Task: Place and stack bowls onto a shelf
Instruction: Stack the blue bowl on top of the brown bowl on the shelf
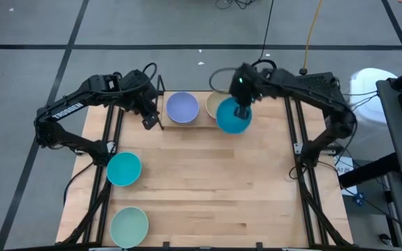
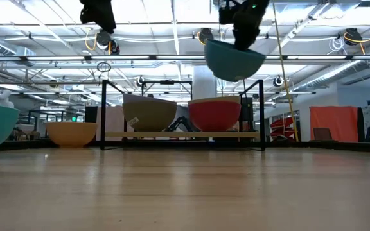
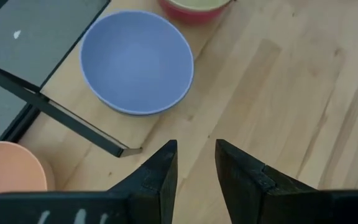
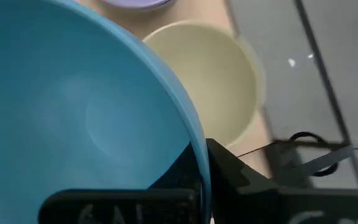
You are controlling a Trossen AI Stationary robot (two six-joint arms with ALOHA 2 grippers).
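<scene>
Teal-blue and filling most of the right wrist view, the held bowl (image 4: 86, 118) has its rim pinched between the fingers of the right gripper (image 4: 201, 180), which are clamped tight on it. From table height this bowl (image 2: 234, 59) hangs tilted in the air above the shelf (image 2: 182, 135), over its right half. Beneath it on the shelf sits a red bowl (image 2: 214, 114) with a cream bowl (image 4: 213, 84) nested inside it. A lavender bowl (image 1: 182, 107) occupies the shelf's left half; the low view shows an olive-grey bowl (image 2: 149, 113) beneath it.

From above, the right arm reaches in from the table's right edge toward the far side, its wrist bent down over the shelf. On the other side, the left arm folds in from the left edge, and the left gripper (image 3: 196, 163) hovers empty just left of the lavender bowl, fingers spread apart.

On the large wooden tabletop (image 1: 208, 188), a second teal-blue bowl (image 1: 124, 169) and a mint green bowl (image 1: 129, 226) rest near the left edge, well apart from the shelf. An orange bowl (image 2: 71, 133) stands just left of the shelf. Behind the table lies a grey floor with dark lines, and beyond it a hall with bright ceiling lights.
</scene>
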